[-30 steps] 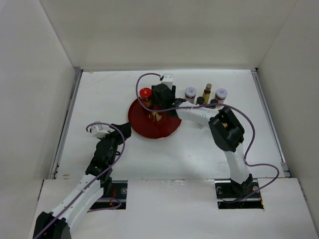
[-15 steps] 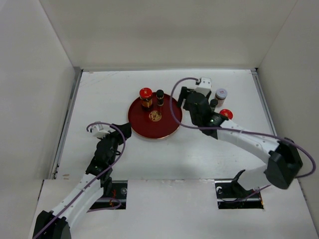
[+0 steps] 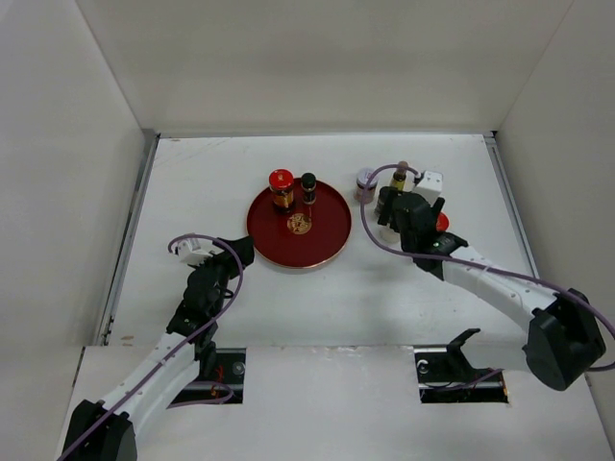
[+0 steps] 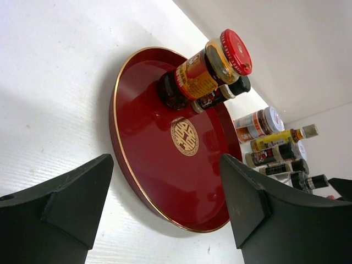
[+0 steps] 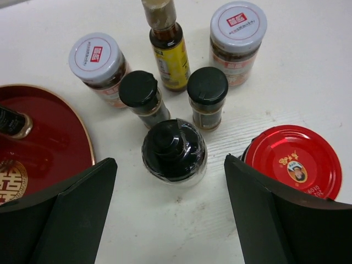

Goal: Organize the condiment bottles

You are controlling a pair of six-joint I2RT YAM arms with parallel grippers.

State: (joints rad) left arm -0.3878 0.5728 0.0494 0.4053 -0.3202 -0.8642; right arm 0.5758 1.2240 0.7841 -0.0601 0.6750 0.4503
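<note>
A red-lidded amber jar [image 3: 281, 187] and a slim dark bottle [image 3: 308, 185] stand on the back of the round red tray [image 3: 298, 250]. Right of the tray stand the other condiment bottles: two pale-lidded jars [image 5: 94, 55] [image 5: 237, 25], a slim yellow bottle [image 5: 168, 49], two small black-capped bottles [image 5: 138, 89] [image 5: 207, 85], a larger plastic-wrapped black-capped bottle [image 5: 174, 149] and a second red-lidded jar [image 5: 291, 159]. My right gripper [image 5: 170, 203] hovers open just in front of the wrapped bottle, holding nothing. My left gripper [image 4: 165, 209] stands open and empty, near the tray's left rim [image 4: 118, 143].
White walls close in the table on the left, back and right. The right arm [image 3: 480, 274] reaches across the right half of the table toward the cluster. The left arm [image 3: 192, 307] lies low at the front left.
My right gripper has left the dark bottle standing on the tray, swung right over the bottle cluster and opened wider. The left arm has not moved.
</note>
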